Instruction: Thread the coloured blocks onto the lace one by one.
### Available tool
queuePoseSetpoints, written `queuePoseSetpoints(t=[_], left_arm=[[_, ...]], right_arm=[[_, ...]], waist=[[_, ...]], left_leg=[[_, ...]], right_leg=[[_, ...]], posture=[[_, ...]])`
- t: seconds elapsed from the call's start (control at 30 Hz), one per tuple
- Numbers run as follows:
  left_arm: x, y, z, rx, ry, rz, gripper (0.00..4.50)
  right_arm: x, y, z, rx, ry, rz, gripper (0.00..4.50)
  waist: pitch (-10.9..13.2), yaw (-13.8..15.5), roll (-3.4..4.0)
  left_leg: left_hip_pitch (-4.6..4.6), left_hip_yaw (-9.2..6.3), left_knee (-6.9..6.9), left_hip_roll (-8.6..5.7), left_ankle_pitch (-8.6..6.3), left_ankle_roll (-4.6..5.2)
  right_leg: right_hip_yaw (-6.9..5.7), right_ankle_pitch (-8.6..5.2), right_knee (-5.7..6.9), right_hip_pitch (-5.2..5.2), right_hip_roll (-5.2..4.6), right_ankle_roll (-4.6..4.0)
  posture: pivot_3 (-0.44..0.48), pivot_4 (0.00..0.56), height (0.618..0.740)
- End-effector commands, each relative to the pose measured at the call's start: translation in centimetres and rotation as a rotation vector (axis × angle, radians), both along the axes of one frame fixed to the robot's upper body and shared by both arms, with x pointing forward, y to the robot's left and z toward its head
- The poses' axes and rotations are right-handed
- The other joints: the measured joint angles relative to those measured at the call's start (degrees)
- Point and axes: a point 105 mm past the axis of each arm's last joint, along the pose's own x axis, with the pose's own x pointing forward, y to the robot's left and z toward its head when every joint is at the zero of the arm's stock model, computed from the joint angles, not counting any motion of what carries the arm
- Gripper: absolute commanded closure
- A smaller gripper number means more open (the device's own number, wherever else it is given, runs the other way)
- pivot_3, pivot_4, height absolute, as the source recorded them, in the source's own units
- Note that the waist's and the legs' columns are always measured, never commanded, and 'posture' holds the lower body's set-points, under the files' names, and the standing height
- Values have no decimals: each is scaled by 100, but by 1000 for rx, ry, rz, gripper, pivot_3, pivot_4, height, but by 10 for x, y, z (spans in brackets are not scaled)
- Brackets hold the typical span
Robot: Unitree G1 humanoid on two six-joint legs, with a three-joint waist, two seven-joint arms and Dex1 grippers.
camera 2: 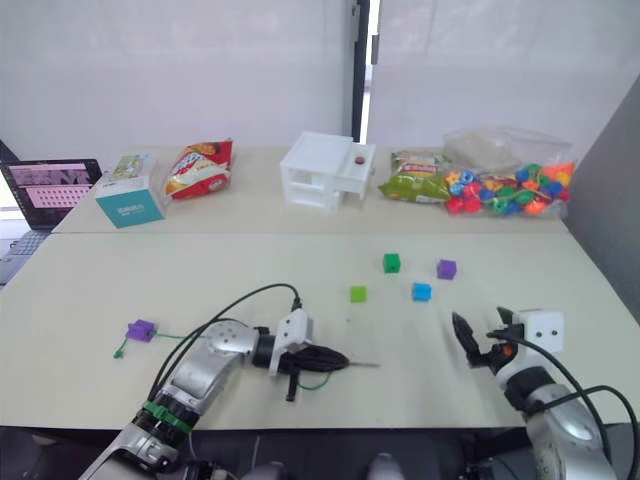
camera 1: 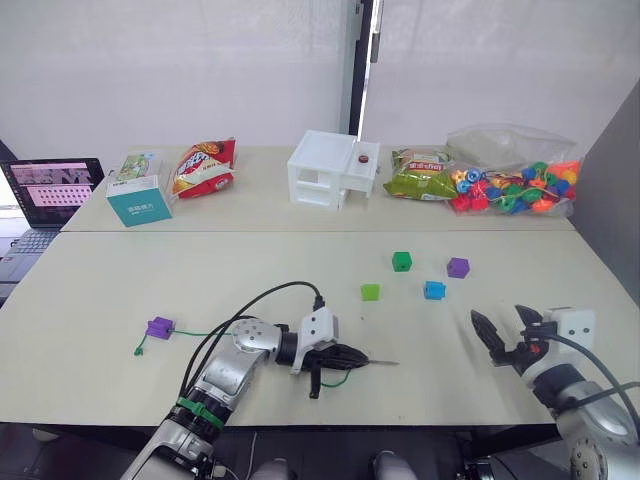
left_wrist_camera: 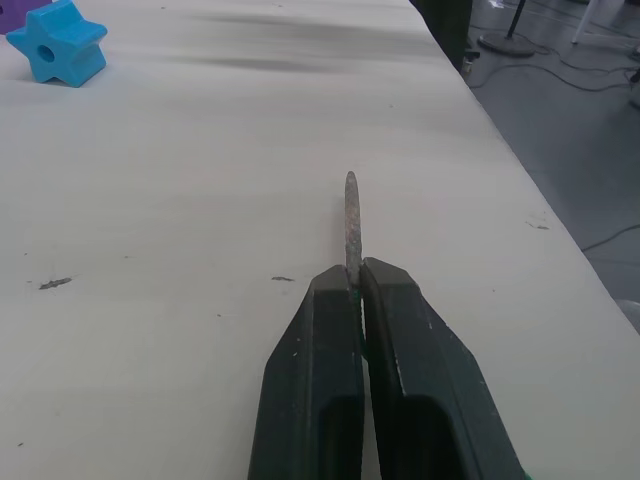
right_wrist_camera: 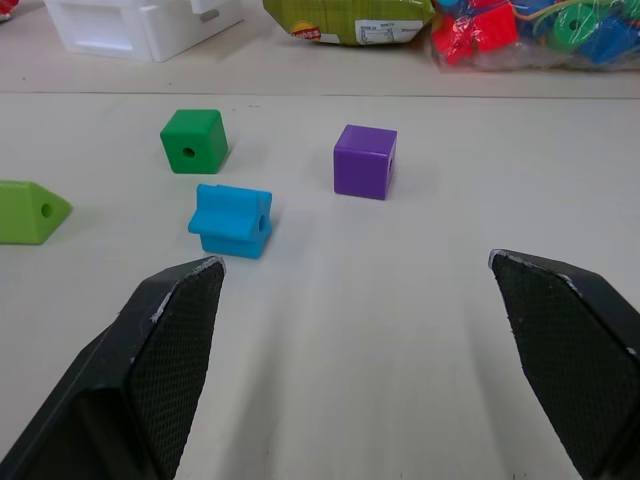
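On a pale counter (camera 1: pixel 120 290), the left gripper (camera 1: pixel 352 357) lies low with its fingers (left_wrist_camera: pixel 330 370) pressed together on the green lace (camera 1: pixel 200 333), the stiff grey metallic tip (left_wrist_camera: pixel 351 225) jutting out past the fingertips. Behind the gripper, the lace runs back along the counter through a purple block (camera 1: pixel 160 327), already threaded, to a small knot (camera 1: pixel 140 349) at its far end.

The other blocks sit loose on the counter, between the left gripper and the white plastic organiser (camera 1: pixel 332 168) at the back edge. The light green block (camera 1: pixel 370 292) lies nearest the gripper. The blue block (camera 1: pixel 434 290) is just to the right of it, the dark green block (camera 1: pixel 402 261) is beyond both, and a second purple block (camera 1: pixel 458 267) is right of the dark green one.

To the right of the left gripper, well apart from it, the right gripper (camera 1: pixel 503 341) hovers near the front edge with its fingers (right_wrist_camera: pixel 165 340) spread wide and nothing between them, facing the loose blocks.

Beside the organiser at the back are a clear bag of mixed coloured beads (camera 1: pixel 515 185), a green snack packet (camera 1: pixel 420 176), a red snack bag (camera 1: pixel 205 167) and a teal box (camera 1: pixel 139 198). A laptop (camera 1: pixel 50 192) stands off the counter's left end.
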Motion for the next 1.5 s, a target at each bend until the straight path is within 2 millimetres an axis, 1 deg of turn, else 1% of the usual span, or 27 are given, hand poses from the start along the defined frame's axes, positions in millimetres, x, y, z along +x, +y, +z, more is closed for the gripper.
queuePoseSetpoints(t=[0.03,0.13,0.17,0.23,0.3,0.43,0.53,0.63,0.77,0.9,1.0,1.03,1.13,1.23,1.33,1.37,1.5], left_arm=[[0,0,10,-30,-42,4,4500],[1,1,10,-37,-47,31,4500],[1,1,10,-38,-48,36,4500],[-2,2,6,-15,-43,26,4500],[-3,1,6,-21,-38,29,4500],[-3,1,7,-23,-48,44,4500],[-3,2,6,-19,-48,53,4500],[-4,3,6,-20,-46,65,4500],[-2,4,7,-19,-53,86,4500],[-2,4,7,-18,-53,93,4500],[-2,5,7,-19,-52,97,4500],[-2,5,7,-19,-52,98,4500],[-1,4,7,-19,-51,97,4500],[-2,2,6,-28,-38,92,4500],[-3,0,6,-30,-35,87,4500],[-2,0,6,-29,-41,86,4500],[0,-1,7,-32,-51,82,4500]], right_arm=[[7,0,9,-41,-43,-4,34],[29,-1,5,-37,12,-6,34],[33,-2,5,-33,25,-8,34],[49,-5,4,-23,53,-27,34],[65,-5,4,-14,70,-33,34],[100,4,14,-34,78,-7,34],[118,5,24,-7,66,-30,34],[130,5,28,-7,66,-52,34],[139,4,26,-12,82,-93,34],[144,7,23,-7,101,-105,34],[146,10,16,-11,134,-105,34],[146,10,14,-15,143,-109,272],[146,10,13,-21,144,-106,1183],[147,13,18,-33,132,-99,2225],[145,11,24,-31,118,-107,3266],[143,9,29,-33,105,-113,3327],[134,7,58,-23,28,-108,3327]], waist=[[0,-22,0],[1,-55,1],[2,-55,4],[2,-48,4],[1,-46,7],[2,-51,9],[2,-47,10],[2,-30,10],[2,-36,10],[2,-59,10],[1,-65,10],[1,-67,10],[1,-72,10],[1,-75,11],[1,-75,11],[1,-75,11],[1,-61,11]], left_leg=[[0,0,0,0,0,0],[1,0,-1,0,0,0],[4,6,0,1,0,0],[5,5,-4,2,0,0],[12,7,-9,2,0,0],[12,10,-13,2,0,0],[13,9,-23,2,1,-1],[12,7,-31,1,1,-2],[10,7,-37,1,1,-2],[12,8,-45,2,2,-4],[13,8,-47,2,3,-4],[13,8,-48,2,3,-4],[13,8,-50,2,4,-5],[13,8,-51,2,4,-5],[12,8,-51,2,4,-6],[12,8,-52,2,4,-6],[11,8,-53,2,4,-6]], right_leg=[[0,0,0,0,0,0],[1,0,0,0,0,0],[4,0,-2,0,0,0],[6,0,-1,0,0,-1],[7,0,0,4,2,-1],[10,0,-3,2,1,-2],[10,0,-3,-1,1,-2],[9,1,-5,-3,1,-2],[9,1,-8,-4,0,-2],[9,1,-18,-6,0,-2],[9,1,-19,-6,0,-2],[9,1,-20,-6,0,-2],[9,1,-20,-6,0,-3],[9,1,-24,-6,0,-3],[9,1,-27,-6,0,-3],[9,1,-27,-6,0,-3],[9,1,-29,-7,0,-3]], posture=[[0,150,740],[0,150,740],[0,150,740],[0,150,740],[0,150,740],[0,150,740],[0,150,740],[0,150,740],[0,150,740],[0,150,740],[0,150,740],[0,150,740],[0,150,740],[0,150,740],[0,150,740],[0,150,740],[0,150,740]])
